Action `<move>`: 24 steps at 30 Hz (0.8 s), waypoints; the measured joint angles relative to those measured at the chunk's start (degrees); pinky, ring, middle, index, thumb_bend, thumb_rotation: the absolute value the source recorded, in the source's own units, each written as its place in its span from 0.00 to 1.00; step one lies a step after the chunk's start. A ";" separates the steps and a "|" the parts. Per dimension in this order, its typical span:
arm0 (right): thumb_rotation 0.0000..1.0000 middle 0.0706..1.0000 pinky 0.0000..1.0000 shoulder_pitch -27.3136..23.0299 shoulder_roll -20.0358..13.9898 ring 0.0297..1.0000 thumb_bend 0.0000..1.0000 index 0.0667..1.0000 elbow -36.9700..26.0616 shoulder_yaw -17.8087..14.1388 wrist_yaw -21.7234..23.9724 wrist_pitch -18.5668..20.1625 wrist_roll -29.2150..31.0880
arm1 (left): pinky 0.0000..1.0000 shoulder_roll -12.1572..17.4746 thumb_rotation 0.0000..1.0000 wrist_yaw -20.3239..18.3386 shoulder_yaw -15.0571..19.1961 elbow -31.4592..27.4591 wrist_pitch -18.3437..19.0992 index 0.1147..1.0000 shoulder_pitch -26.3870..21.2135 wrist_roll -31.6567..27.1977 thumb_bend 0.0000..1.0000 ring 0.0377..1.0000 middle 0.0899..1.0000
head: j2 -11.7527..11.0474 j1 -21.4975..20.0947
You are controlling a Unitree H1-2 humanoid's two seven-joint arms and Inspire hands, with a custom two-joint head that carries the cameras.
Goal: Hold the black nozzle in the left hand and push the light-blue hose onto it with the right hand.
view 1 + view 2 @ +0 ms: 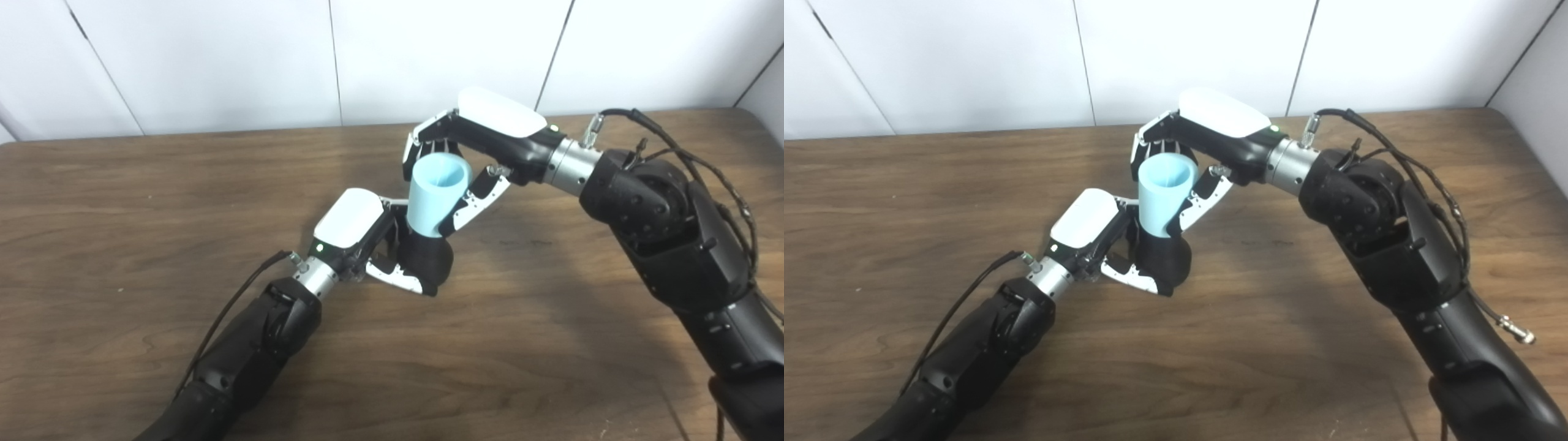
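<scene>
1. We count one black nozzle (429, 257), low over the middle of the wooden table (122, 214).
2. We count one light-blue hose (436, 193), standing upright, its lower end seated on the nozzle's top.
3. Our left hand (367, 242) has its fingers wrapped around the nozzle.
4. Our right hand (474, 156) grips the hose, fingers behind, thumb in front.

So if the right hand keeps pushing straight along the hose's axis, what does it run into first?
The black nozzle, it seems. The right hand grips the light-blue hose, whose lower end already sits against the nozzle held by the left hand. Next in line would be the left hand's fingers, then probably the table; depth is unclear.
</scene>
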 measured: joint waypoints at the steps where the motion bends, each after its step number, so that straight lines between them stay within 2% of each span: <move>1: 0.00 0.41 0.25 0.21 0.00 0.37 0.52 0.49 0.00 -0.06 -0.21 -0.29 0.00 | 0.28 0.00 0.00 0.00 -0.03 0.00 0.00 0.43 0.00 0.00 0.52 0.34 0.34 | 0.09 0.09; 8: 0.00 0.41 0.30 1.87 0.44 0.40 0.52 0.48 1.09 -0.04 -3.02 -2.80 -0.72 | 0.29 0.02 0.00 -0.03 -0.03 -0.03 0.01 0.43 0.07 0.01 0.52 0.34 0.34 | 0.26 0.00; 12: 0.00 0.42 0.30 3.01 1.17 0.40 0.52 0.48 2.42 -0.15 -5.80 -4.19 -1.16 | 0.30 0.13 0.00 -0.03 0.05 -0.07 0.04 0.44 0.18 0.00 0.52 0.36 0.35 | 0.44 0.26; 17: 0.00 0.42 0.28 4.73 2.77 0.40 0.52 0.47 4.88 -0.31 -9.84 -6.54 -1.15 | 0.28 0.18 0.00 -0.03 0.22 -0.07 0.23 0.43 0.38 -0.04 0.52 0.34 0.34 | 0.53 0.35; 20: 0.00 0.42 0.28 4.86 2.96 0.40 0.52 0.47 5.43 0.12 -10.47 -6.56 -1.17 | 0.26 0.23 0.00 -0.02 0.25 -0.07 0.31 0.42 0.42 -0.04 0.53 0.32 0.41 | 0.53 0.26; 22: 0.00 0.42 0.27 4.88 2.90 0.39 0.52 0.48 5.69 0.49 -10.87 -7.22 -1.47 | 0.25 0.25 0.00 -0.02 0.25 -0.07 0.31 0.43 0.42 -0.04 0.52 0.32 0.35 | 0.53 0.26; 24: 0.00 0.42 0.27 4.87 2.75 0.39 0.52 0.48 5.90 0.85 -11.17 -8.11 -1.89 | 0.27 0.28 0.00 -0.02 0.25 -0.07 0.31 0.43 0.42 -0.04 0.52 0.34 0.35 | 0.53 0.26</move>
